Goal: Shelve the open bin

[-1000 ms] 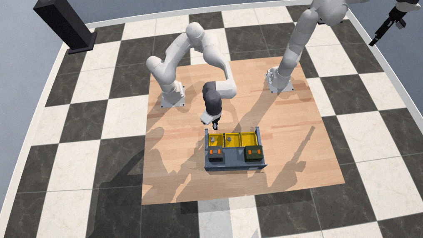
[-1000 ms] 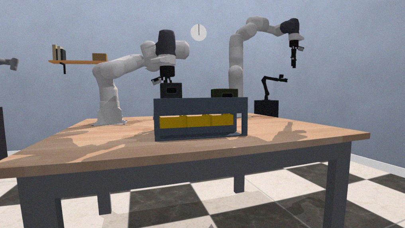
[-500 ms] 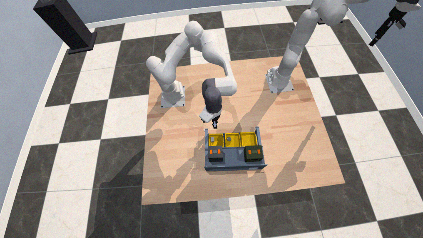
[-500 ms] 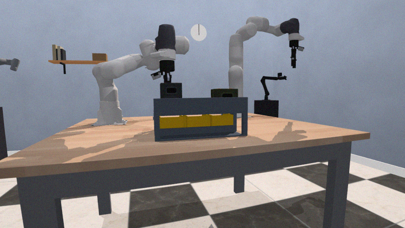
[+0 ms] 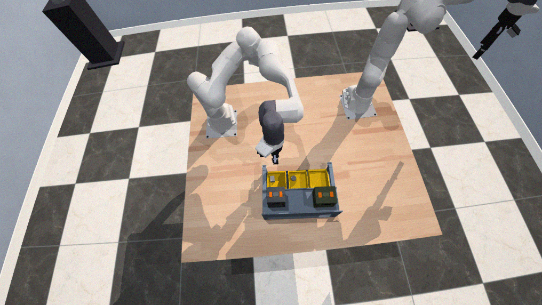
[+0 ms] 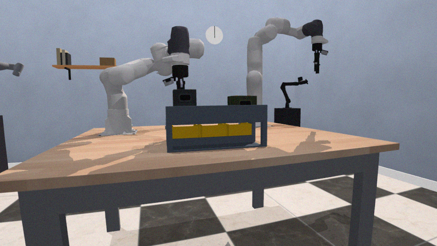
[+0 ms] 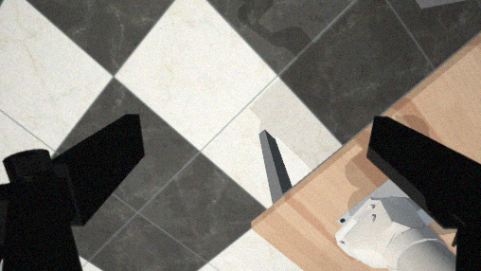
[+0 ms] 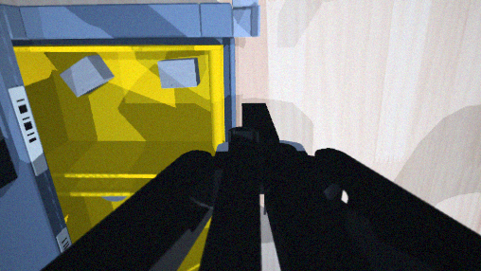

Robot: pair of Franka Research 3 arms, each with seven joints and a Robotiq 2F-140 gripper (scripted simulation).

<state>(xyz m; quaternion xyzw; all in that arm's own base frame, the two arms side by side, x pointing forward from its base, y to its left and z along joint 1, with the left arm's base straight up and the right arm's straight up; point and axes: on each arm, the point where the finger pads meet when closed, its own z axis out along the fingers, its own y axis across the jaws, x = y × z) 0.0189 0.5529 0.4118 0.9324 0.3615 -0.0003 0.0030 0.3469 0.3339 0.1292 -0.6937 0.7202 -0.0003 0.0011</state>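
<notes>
Top: three yellow bins (image 5: 277, 187) (image 6: 185, 131) (image 8: 217, 99); two end effectors (image 5: 275, 160) (image 6: 180, 87) (image 8: 254, 106).

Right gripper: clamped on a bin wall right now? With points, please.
No, the right gripper (image 5: 275, 162) (image 6: 180, 87) (image 8: 253, 122) is shut with nothing between its fingers.

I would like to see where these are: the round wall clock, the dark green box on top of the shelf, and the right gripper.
Round wall clock (image 6: 214, 35): exterior view, on its white face.
Dark green box (image 5: 325, 197) (image 6: 242, 99): top view, its upper face; exterior view, its side.
Right gripper (image 5: 275, 160) (image 6: 180, 87) (image 8: 254, 109): top, exterior and right wrist views, at the fingertips.
</notes>
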